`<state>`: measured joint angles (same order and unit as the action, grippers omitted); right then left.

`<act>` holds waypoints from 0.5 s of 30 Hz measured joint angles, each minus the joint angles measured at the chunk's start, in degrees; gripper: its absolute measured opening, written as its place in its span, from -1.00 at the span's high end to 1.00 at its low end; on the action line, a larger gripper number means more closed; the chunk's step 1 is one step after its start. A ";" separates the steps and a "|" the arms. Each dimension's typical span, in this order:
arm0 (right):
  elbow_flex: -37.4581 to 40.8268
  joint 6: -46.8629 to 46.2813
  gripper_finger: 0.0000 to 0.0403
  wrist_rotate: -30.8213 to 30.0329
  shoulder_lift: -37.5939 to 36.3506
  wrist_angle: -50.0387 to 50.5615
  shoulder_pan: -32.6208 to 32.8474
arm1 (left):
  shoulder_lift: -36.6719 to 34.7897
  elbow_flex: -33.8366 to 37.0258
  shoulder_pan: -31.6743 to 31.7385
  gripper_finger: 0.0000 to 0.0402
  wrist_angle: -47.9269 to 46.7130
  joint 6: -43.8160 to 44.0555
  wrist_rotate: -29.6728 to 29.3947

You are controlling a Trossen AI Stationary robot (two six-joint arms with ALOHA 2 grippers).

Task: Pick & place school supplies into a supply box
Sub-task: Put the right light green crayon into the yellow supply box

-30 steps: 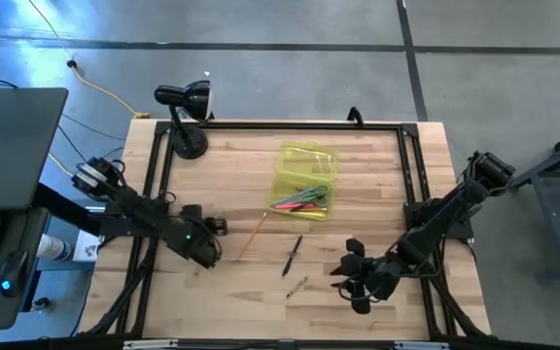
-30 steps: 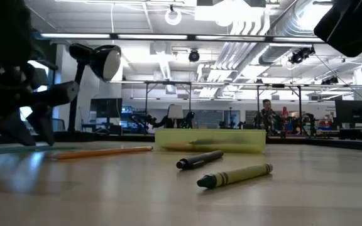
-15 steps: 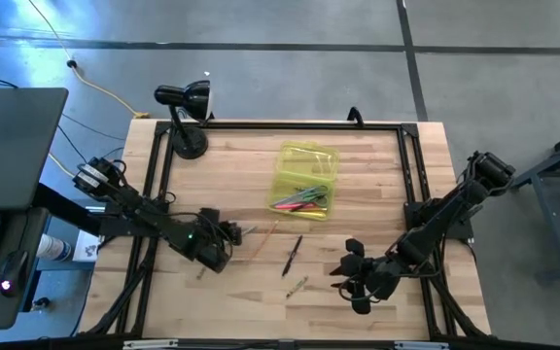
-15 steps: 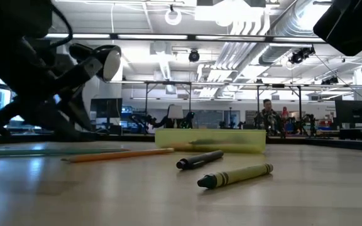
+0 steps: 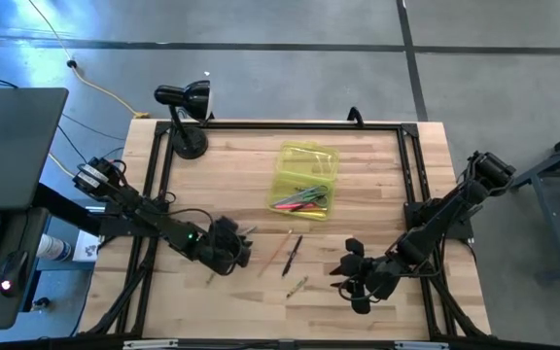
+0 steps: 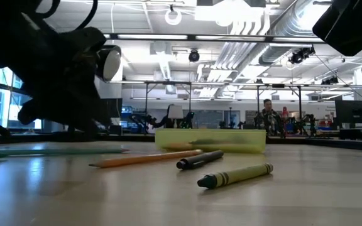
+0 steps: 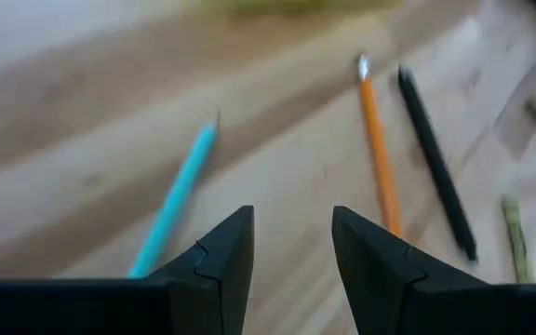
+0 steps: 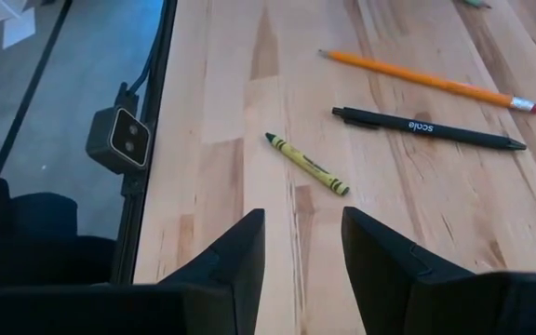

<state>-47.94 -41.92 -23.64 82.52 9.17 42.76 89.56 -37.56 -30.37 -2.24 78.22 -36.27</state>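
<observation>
The supply box (image 5: pixel 306 180) lies open at mid-table with several coloured pens inside. Nearer the front lie an orange pencil (image 5: pixel 275 251), a black pen (image 5: pixel 292 255) and a green crayon (image 5: pixel 297 286), all flat on the wood. A teal pencil (image 7: pixel 175 200) lies ahead of my left gripper (image 5: pixel 241 250), which is open just left of the orange pencil (image 7: pixel 378 158). My right gripper (image 5: pixel 350 277) hangs open to the right of the crayon (image 8: pixel 307 163), with nothing between its fingers. My left gripper comes slanting down from the table's left. The orange pencil's near end (image 7: pixel 391 219) runs behind its right fingertip (image 7: pixel 370 251). Whether that finger touches the pencil, I cannot tell.
A black desk lamp (image 5: pixel 185 112) stands at the far left corner. A black frame (image 5: pixel 411 165) runs along the table's edges. The orange pencil, black pen and crayon lie between the two grippers, with bare wood in front of the crayon (image 6: pixel 234 176).
My left gripper has gone toward the table's right edge, tipping up and rolling about its own line. The orange pencil has slid along the table toward the right and the near edge, ending close beside the black pen. My right arm has kept still.
</observation>
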 joint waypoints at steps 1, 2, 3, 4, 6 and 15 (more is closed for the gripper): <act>0.00 0.25 0.39 -0.08 0.00 0.00 0.00 | 0.00 0.00 0.00 0.11 -0.40 0.01 1.11; 0.00 0.73 0.39 -0.27 0.00 -0.01 0.00 | 0.00 0.00 0.00 0.11 -0.80 0.03 1.44; 0.00 1.30 0.39 -0.34 0.00 -0.01 0.00 | 0.00 0.00 0.00 0.11 -1.14 0.03 1.35; 0.00 1.93 0.39 -0.37 0.00 0.00 0.00 | 0.00 0.00 0.00 0.11 -1.22 0.02 0.95; 0.00 2.31 0.39 -0.46 0.00 0.04 0.00 | 0.00 0.00 0.02 0.11 -1.07 0.02 -0.64; 0.00 -19.39 0.39 1.53 0.00 12.06 2.47 | 0.00 0.02 0.02 0.11 5.92 0.48 -11.25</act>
<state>-47.94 -61.31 -22.10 82.52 21.23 45.23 89.56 -37.54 -30.35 3.68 78.69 -47.52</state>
